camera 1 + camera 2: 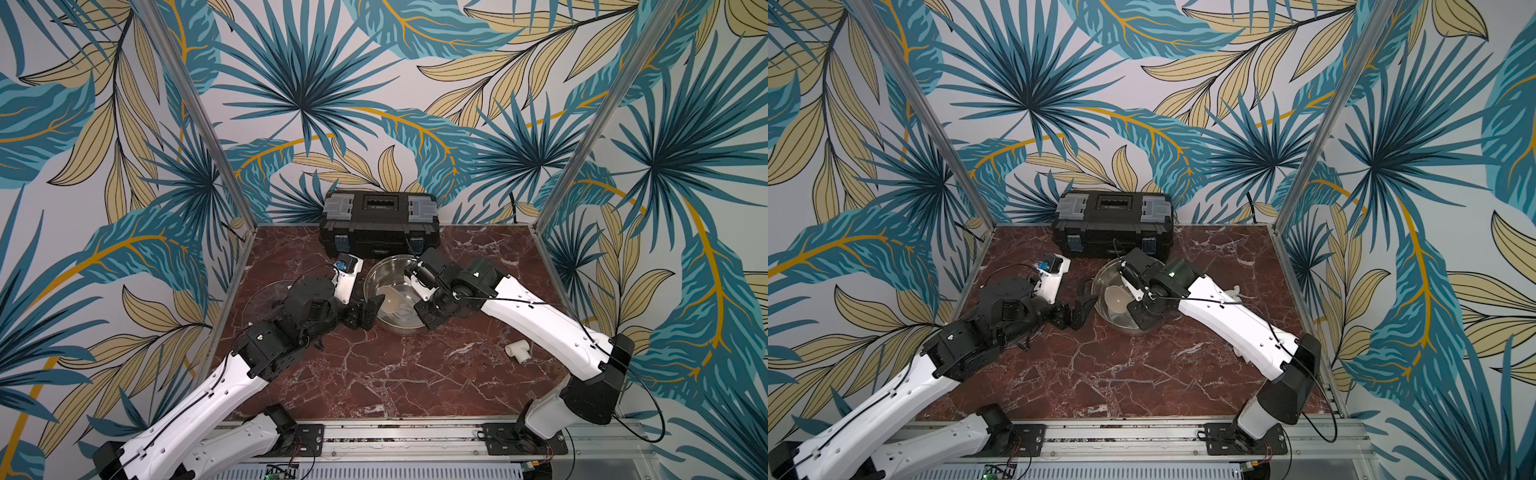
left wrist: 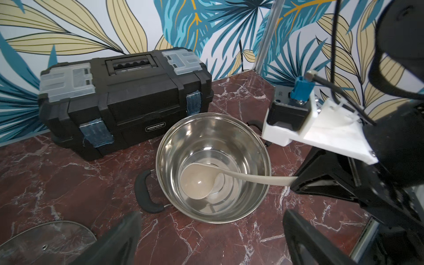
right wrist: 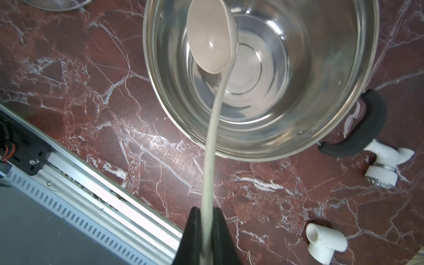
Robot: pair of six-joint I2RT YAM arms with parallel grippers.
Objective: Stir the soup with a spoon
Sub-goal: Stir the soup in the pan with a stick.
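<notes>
Pinching spoon (image 3: 212, 137) handle close to its tail end: right jaws narrow, clamped on slim shaft running straight out from between them. Shaft thin, smooth cream plastic, likely light and slightly springy (long lever, so bowl may lag or swivel in grip). A hold farther down shaft would judge steadier. Beyond jaws, spoon bowl sits inside pot (image 3: 298, 128) near one wall; no soup visible. Pot rigid steel, may slide on table (image 3: 80, 68). Past pot, left jaws wide, empty.
</notes>
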